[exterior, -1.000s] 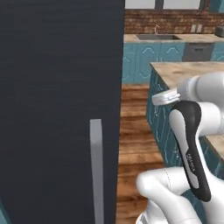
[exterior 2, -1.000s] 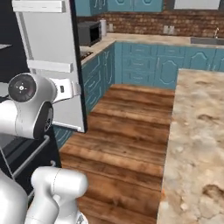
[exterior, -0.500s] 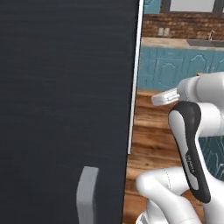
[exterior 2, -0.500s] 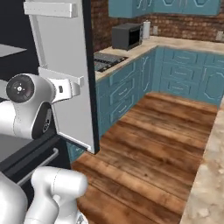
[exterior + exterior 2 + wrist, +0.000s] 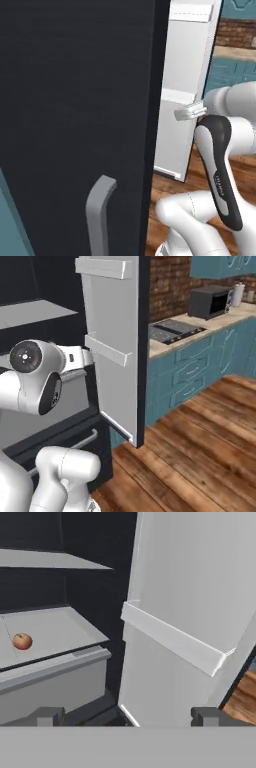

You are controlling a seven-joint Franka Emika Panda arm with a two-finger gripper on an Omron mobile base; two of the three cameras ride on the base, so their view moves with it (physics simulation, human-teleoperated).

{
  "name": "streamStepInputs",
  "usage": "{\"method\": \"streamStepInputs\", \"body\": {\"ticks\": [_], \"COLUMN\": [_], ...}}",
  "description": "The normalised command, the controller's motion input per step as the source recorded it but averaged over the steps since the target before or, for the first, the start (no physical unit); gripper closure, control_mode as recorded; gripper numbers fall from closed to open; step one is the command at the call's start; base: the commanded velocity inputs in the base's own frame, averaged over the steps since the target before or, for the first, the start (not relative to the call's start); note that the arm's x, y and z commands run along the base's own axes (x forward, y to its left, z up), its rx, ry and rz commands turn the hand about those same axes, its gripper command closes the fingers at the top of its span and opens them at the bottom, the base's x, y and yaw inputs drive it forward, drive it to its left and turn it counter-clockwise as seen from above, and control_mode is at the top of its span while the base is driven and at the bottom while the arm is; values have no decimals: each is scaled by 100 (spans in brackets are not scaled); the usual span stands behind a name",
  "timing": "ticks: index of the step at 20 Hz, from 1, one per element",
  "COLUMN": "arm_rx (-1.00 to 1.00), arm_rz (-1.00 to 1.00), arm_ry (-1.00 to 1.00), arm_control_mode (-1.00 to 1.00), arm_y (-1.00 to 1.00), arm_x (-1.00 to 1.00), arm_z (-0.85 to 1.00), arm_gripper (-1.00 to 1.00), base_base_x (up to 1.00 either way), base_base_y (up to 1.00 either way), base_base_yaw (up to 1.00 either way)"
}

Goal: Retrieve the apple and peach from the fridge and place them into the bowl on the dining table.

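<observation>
fridge stands open, one fruit on a shelf, gripper wide and empty

while the left base view is mostly taken up by the dark outer face of one fridge (image 5: 75,100) door with its grey bar handle (image 5: 100,212), the right base view gives the other door (image 5: 117,346) swung open, its pale inner lining and door bins facing the arm, and beyond it teal cabinets (image 5: 185,373), a cooktop (image 5: 172,330) and a microwave (image 5: 210,301) against a brick wall.

hand view: the gripper (image 5: 127,716) has both dark fingertips (image 5: 47,716) far apart at the bottom edge, nothing between them. it looks into the fridge interior past the open door's inner face.

contents: grey shelves; on the middle shelf (image 5: 50,632), towards its left, one small round orange-red fruit (image 5: 22,641), lying alone. too small to tell apple from peach. a closed grey drawer front (image 5: 55,684) sits below that shelf.

cut off or hidden: the shelf's left part runs out of frame; the upper shelf shows its top surface and front edge only.
</observation>
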Motion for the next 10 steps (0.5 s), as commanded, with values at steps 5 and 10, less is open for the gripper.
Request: {"method": "streamStepInputs", "body": {"ticks": [5,10], "arm_rx": [0,0], "arm_rz": [0,0], "arm_ry": [0,0], "arm_control_mode": [100,100], "arm_y": [0,0], "arm_x": [0,0], "arm_z": [0,0], "arm_gripper": [-100,-100], "base_base_x": [66,48], "base_base_y": [1,14], "base_base_yaw": [48,48]}}
